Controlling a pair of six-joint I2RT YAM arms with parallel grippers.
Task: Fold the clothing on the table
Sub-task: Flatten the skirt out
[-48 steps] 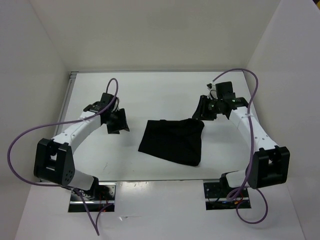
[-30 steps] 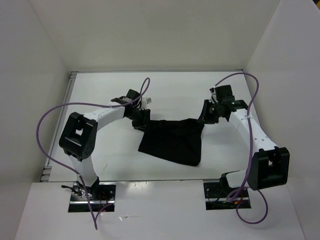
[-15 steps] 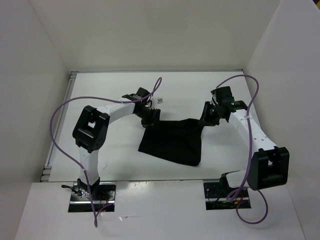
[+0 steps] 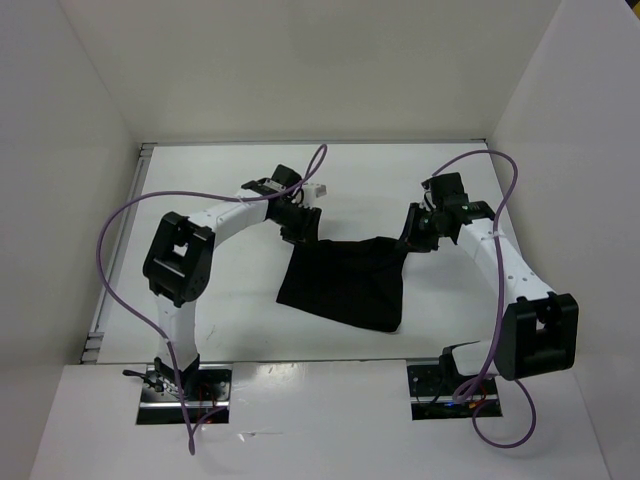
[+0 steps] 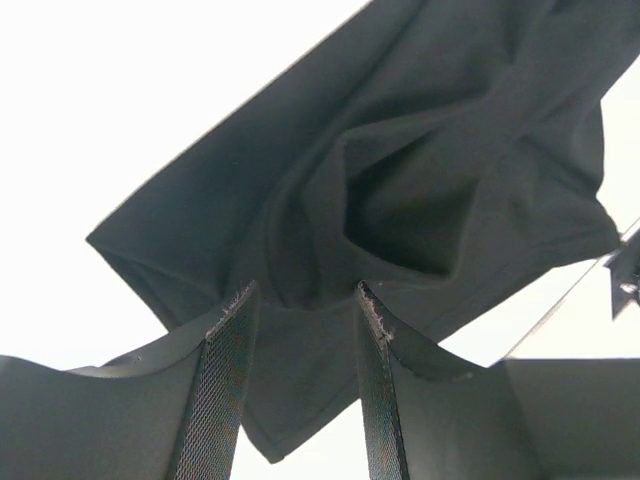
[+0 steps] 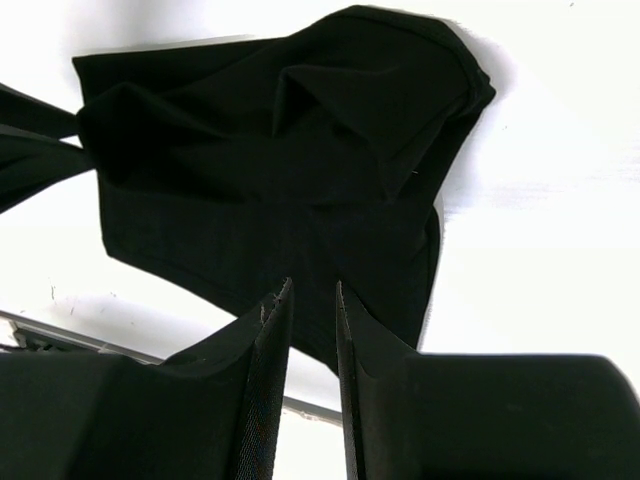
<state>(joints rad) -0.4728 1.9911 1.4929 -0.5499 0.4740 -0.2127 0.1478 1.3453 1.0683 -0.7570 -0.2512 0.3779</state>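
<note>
The black clothing [image 4: 345, 285] lies rumpled on the white table [image 4: 200, 190], with raised folds along its far edge. My left gripper [image 4: 300, 232] hangs over the far left corner. In the left wrist view the left gripper [image 5: 305, 292] is open, and the clothing [image 5: 420, 150] corner lies loose between and beyond its fingers. My right gripper [image 4: 410, 240] is at the far right corner. In the right wrist view the right gripper [image 6: 312, 288] is open by a narrow gap, with the clothing [image 6: 280, 150] just past its tips.
White walls [image 4: 70, 150] close in the table on the left, back and right. A metal strip [image 4: 320, 362] runs along the near edge between the arm bases. Purple cables [image 4: 115, 260] loop off both arms.
The left arm has swung right from the table's left side to the clothing's far left corner, and its jaws have narrowed. The right gripper has closed somewhat and stayed in place.
</note>
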